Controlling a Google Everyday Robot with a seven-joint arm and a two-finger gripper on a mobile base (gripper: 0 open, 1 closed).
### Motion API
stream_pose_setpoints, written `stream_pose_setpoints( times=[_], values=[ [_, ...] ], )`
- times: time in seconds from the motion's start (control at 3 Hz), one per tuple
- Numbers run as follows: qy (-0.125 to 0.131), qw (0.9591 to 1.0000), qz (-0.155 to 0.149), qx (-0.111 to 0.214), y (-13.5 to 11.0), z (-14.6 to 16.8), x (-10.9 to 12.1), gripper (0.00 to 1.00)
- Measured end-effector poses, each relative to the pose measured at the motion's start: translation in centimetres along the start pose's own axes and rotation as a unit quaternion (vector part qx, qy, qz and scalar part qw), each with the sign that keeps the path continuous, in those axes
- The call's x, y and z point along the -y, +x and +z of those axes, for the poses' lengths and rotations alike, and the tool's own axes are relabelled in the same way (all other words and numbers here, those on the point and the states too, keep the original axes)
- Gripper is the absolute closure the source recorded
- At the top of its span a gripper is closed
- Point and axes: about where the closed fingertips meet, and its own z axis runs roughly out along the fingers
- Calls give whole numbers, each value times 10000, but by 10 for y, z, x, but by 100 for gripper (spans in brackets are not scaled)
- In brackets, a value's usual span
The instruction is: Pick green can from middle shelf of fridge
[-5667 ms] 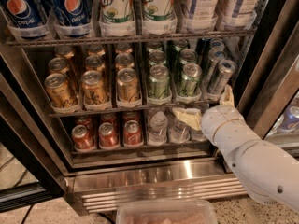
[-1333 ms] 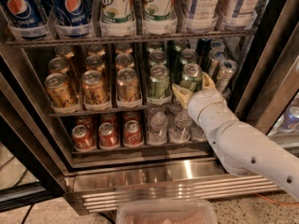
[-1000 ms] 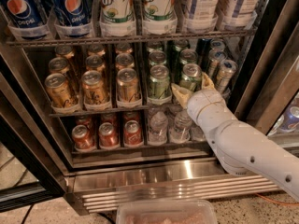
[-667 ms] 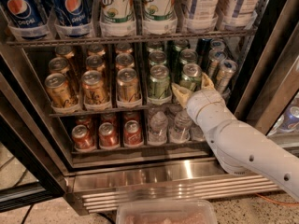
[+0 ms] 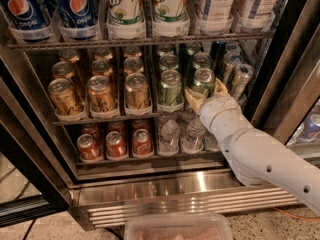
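The fridge (image 5: 175,184) stands open, and its middle shelf (image 5: 100,118) is a dark wire rack with rows of small cans. The green can (image 5: 204,80) stands at the front of the right green lane, upright on the rack. My gripper (image 5: 206,91), on a white arm coming in from the lower right, has one cream finger on each side of this can and looks closed against it. A second green can (image 5: 170,86) stands in the lane just left of it, with more green cans behind both.
Gold-amber cans (image 5: 100,91) fill the left lanes, and slim silver-blue cans (image 5: 241,79) stand right of my gripper. Large bottles (image 5: 125,9) sit above; red cans (image 5: 116,144) and water bottles (image 5: 169,134) sit below. The dark door frame (image 5: 285,74) is close on the right. A clear tub (image 5: 177,226) lies on the floor.
Since the earliest frame my gripper has moved in to the front right green can. Over the last second nothing has visibly moved.
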Motion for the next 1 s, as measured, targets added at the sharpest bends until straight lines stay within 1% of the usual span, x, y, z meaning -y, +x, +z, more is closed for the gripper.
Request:
stream_pose_setpoints(
  times=[0.33,0.67,1.0],
  values=[
    [-1,10000,1,0,0,0,0,100],
    [-40,10000,44,-20,-2,0,-1,100],
    [-140,9996,222,-55,-10,-2,1,100]
  ],
)
